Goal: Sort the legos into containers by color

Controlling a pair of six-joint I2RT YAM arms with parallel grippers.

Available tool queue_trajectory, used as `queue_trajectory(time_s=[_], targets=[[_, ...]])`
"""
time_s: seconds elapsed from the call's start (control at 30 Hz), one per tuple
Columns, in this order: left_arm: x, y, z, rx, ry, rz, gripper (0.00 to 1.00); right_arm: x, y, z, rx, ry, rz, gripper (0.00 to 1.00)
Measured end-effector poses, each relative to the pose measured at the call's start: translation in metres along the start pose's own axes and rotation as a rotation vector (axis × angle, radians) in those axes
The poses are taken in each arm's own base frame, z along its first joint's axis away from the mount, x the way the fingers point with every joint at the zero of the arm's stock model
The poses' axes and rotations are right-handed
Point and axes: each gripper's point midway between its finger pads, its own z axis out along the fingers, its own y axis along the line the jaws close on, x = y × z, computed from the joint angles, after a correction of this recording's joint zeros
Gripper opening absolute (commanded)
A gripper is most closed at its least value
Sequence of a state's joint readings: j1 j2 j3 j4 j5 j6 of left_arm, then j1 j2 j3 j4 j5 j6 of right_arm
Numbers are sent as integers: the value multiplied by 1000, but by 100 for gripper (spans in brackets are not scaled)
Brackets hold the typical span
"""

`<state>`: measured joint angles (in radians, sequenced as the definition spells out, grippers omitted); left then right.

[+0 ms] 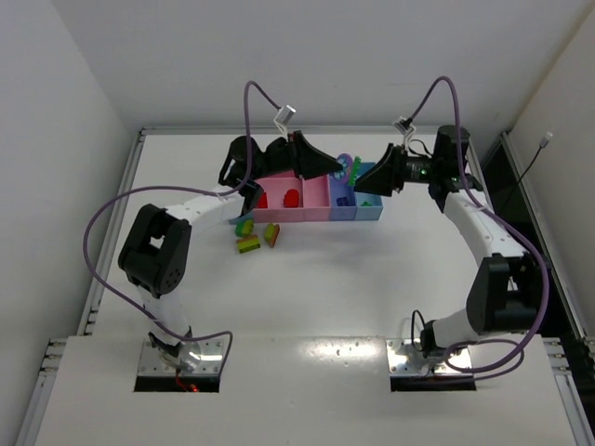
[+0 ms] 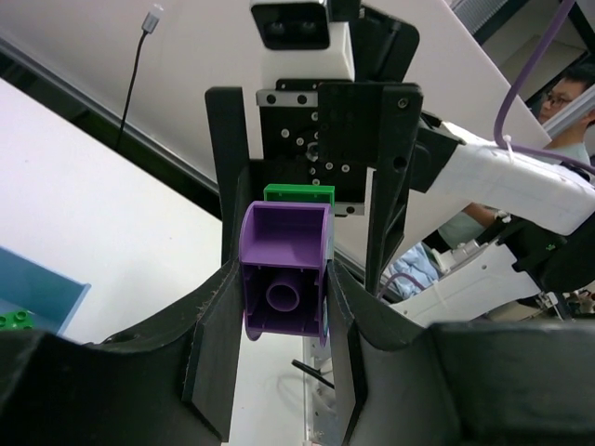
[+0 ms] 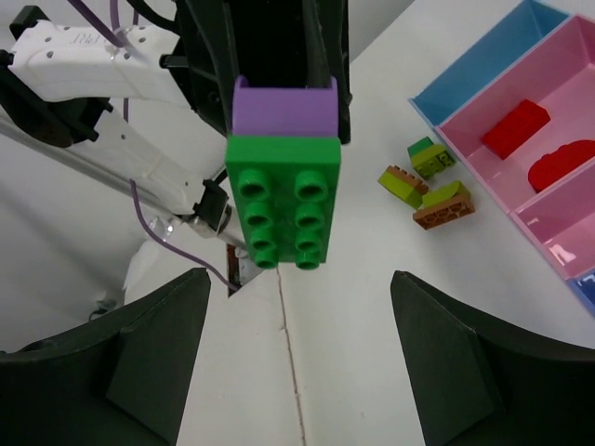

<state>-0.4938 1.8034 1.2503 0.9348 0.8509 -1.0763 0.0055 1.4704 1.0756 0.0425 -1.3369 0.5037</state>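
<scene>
The left gripper [image 2: 284,311] is clamped on a purple plastic brick [image 2: 284,279], one finger against each of its side walls, with its hollow underside facing the left wrist camera. A green plastic brick [image 3: 284,200] with two rows of studs is joined to the far end of the purple one. In the right wrist view it fills the upper centre of the frame, studs toward the lens.

The right gripper [image 3: 297,288] stands wide open. Its two fingers [image 3: 158,353] sit at the lower corners of that frame, well apart from the green brick and not touching it.

In the top view both grippers meet nose to nose in the upper centre, and the joined pair hangs in the air over the periwinkle tray [image 1: 344,210]. This tray lies between the narrow pink tray [image 1: 316,200] and the blue tray [image 1: 374,208].

Left of these is the wide pink tray [image 1: 279,216], which holds a red brick [image 1: 262,198] and a red rounded piece [image 1: 291,197]. The light blue plastic tray [image 3: 488,58] ends the row.

A few small loose bricks [image 1: 248,244] in yellow-green, green and orange lie on the white table [image 1: 372,288], just below the left end of the row.
</scene>
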Motion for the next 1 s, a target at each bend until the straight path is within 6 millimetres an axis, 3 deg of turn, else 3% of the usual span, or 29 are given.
queue_trajectory(time_s=[0.33,0.43,0.67,0.7,0.8,1.0], targets=[[6,4,1,2,15,-13,0,-14,1,7,-16,-1,-30,82],[7,3,2,7,20,-14,0,-15,1,9,-19,2,-30,76],[8,-1,5,17,25,-7,0,-13,-2,14,-24,8,-14,40],[8,1,5,13,25,-9,0,-13,-1,14,-30,11,-14,25],[8,4,5,13,22,-12,0,-14,-1,14,-28,9,-14,0],[7,6,5,7,16,-13,0,-14,-3,14,-24,8,-10,0]])
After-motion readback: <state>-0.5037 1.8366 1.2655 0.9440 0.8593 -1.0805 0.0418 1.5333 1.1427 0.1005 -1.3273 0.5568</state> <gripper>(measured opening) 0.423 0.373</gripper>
